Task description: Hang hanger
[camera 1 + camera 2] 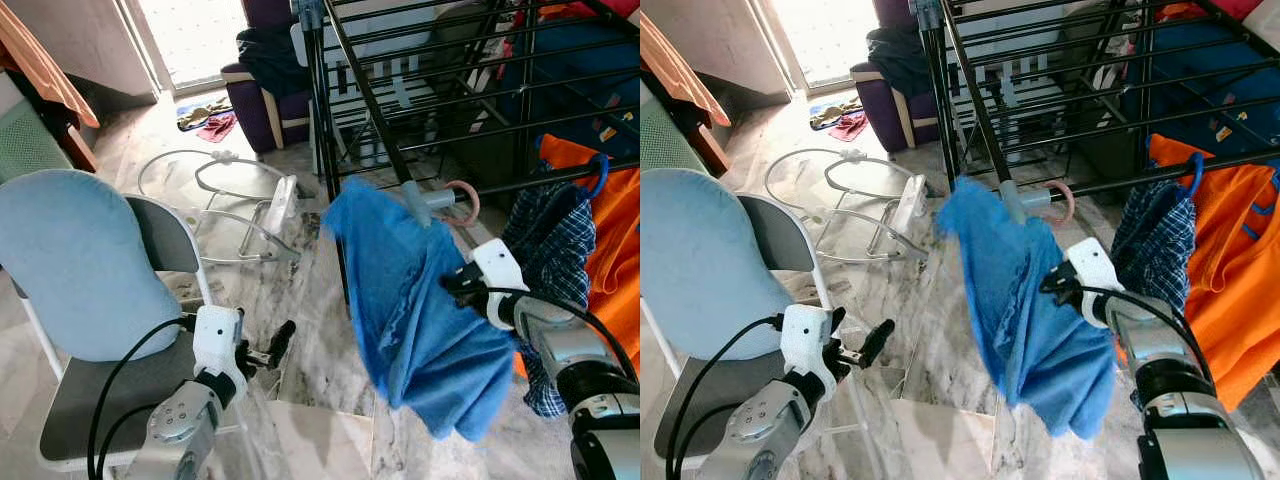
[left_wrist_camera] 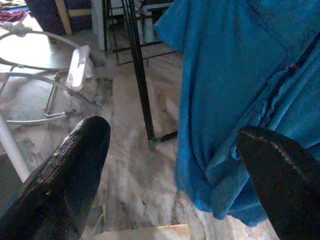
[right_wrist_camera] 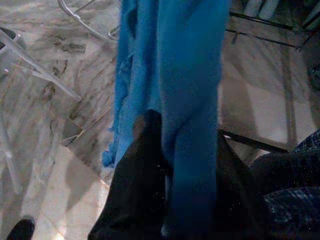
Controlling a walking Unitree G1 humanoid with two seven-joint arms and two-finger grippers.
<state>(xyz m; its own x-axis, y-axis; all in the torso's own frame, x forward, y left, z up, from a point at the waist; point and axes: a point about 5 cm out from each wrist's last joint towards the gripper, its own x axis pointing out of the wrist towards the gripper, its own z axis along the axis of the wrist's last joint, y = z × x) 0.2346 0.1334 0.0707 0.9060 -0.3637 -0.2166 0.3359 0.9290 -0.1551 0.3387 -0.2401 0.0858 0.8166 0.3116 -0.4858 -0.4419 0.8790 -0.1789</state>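
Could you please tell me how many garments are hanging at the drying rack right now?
3: a blue shirt held by the right gripper, a plaid shirt beside it, and an orange shirt furthest right. Others may be hidden.

- Floor (image 1: 300,300): grey-veined marble tiles, daylit.
- Doorway (image 1: 190,40): bright daylight entering at the far end.
- Chair (image 1: 110,380): white frame, grey seat, pale blue cushion (image 1: 80,260) against its back.
- White wire frame (image 1: 235,200) lying on the floor.
- Purple sofa (image 1: 265,100) near the doorway, dark clothing heaped on it.
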